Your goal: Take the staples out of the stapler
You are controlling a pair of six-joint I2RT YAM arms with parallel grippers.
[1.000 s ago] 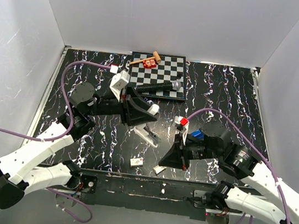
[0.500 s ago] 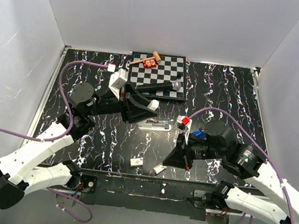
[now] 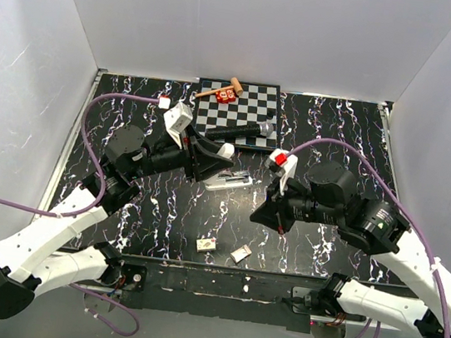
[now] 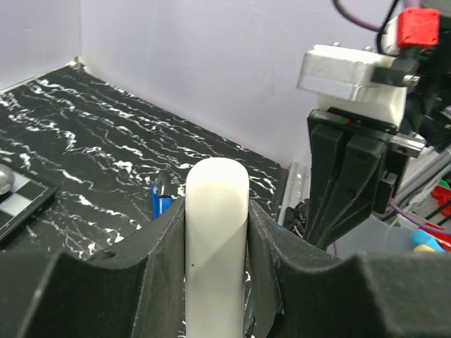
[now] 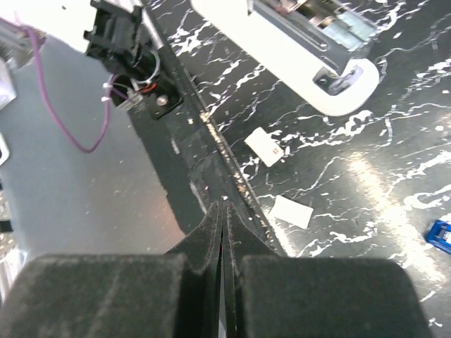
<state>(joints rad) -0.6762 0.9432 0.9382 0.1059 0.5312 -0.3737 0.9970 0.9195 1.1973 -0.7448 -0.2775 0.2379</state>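
1. while gripping white stapler (image 3: 229, 179) w/ l gripper (image 4: 216, 211), holds it at table (image 3: 339, 135) centre, metal channel (image 5: 317, 28) bared, prob. for easy unloading.
2. has r gripper (image 5: 224, 225) pinched shut, empty, near it, prob. as a poker.

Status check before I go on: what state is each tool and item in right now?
left tool: shut on the white object.
right tool: shut, holding nothing.
white object: gripped at one end, metal channel exposed.
blue stapler: lying on the table, clear of both tools; open or shut unclear.
microphone: lying on the chessboard.
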